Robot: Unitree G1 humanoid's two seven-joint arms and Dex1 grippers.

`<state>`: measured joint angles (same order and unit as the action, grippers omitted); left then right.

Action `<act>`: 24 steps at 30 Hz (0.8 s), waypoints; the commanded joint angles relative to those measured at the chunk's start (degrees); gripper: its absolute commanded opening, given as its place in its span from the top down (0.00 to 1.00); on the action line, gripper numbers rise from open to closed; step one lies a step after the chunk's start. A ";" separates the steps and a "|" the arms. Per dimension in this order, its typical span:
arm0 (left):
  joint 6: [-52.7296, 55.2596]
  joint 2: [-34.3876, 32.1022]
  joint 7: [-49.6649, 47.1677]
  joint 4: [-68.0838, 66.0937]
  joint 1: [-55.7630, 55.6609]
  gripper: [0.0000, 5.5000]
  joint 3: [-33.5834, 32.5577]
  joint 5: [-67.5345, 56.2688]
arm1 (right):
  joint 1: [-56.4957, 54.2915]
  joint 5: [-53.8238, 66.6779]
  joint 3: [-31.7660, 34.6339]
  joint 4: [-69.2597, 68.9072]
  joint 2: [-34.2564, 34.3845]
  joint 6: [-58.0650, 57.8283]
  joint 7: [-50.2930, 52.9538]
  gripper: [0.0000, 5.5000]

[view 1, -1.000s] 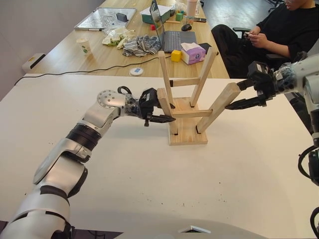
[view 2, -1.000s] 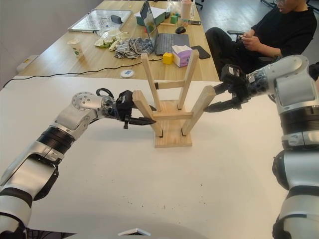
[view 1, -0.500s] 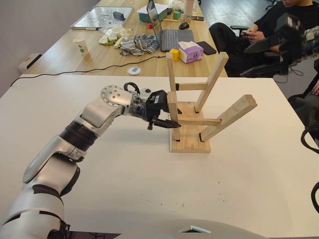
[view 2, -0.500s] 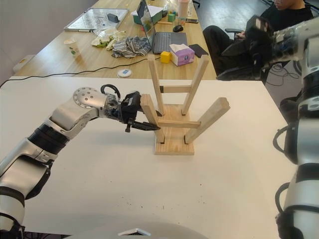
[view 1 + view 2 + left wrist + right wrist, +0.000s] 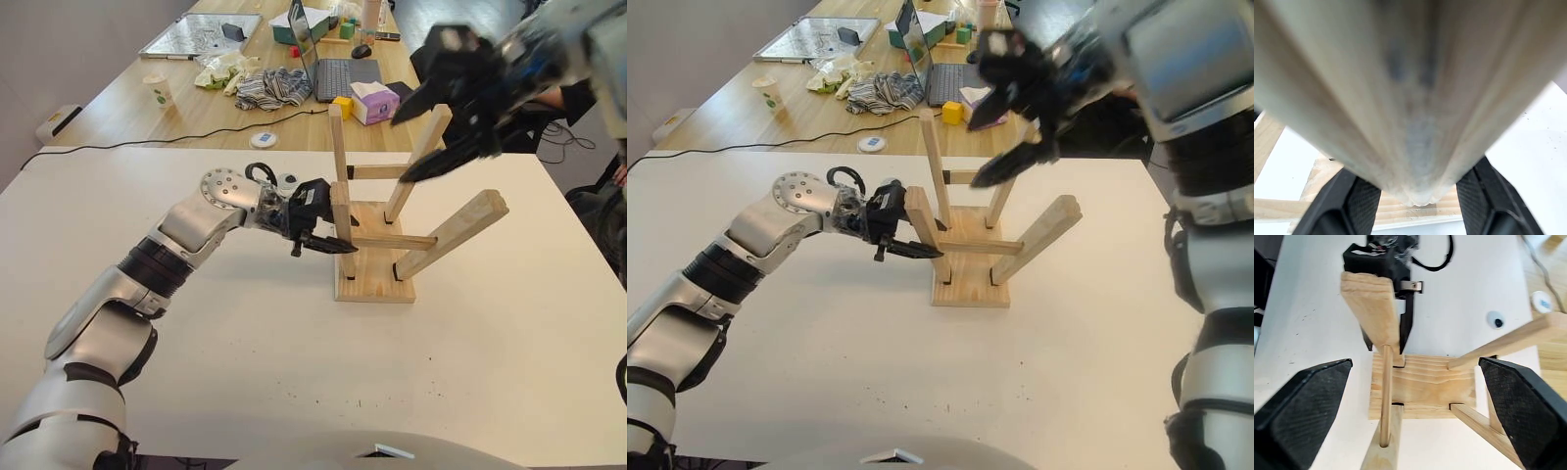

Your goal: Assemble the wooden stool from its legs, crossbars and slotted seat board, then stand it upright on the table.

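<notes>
The wooden stool sits upside down mid-tabletop, its slotted seat board flat on the surface and its four legs pointing up; the near-right leg leans out to the right; crossbars join the legs. At the stool's left side, the left gripper pinches the near-left leg between its fingers; the right gripper hangs above the far-right leg, fingers spread wide.

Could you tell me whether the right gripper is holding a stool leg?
No, the right gripper hangs open above the stool, its fingers spread wide and not closed on anything.
</notes>
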<state>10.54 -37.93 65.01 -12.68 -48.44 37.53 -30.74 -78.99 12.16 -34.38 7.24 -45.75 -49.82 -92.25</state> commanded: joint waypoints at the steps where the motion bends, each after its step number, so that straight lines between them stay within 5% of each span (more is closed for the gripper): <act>1: 15.58 -3.03 8.01 -6.82 12.42 0.63 24.84 22.58 | 5.69 0.34 -9.16 -12.28 1.65 -8.93 0.38 0.13; 11: 17.49 -3.64 8.45 -3.95 11.01 0.63 25.28 21.39 | 13.02 -8.05 -14.78 -12.02 0.42 -2.37 6.07 0.13; 24: 15.45 -2.68 8.62 -6.85 10.97 0.63 25.57 22.20 | 16.24 -14.64 -15.36 -5.64 2.81 5.61 11.51 0.55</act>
<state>10.54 -37.87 65.01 -13.53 -49.39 38.09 -31.35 -65.38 1.53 -48.54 0.21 -45.46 -46.74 -82.50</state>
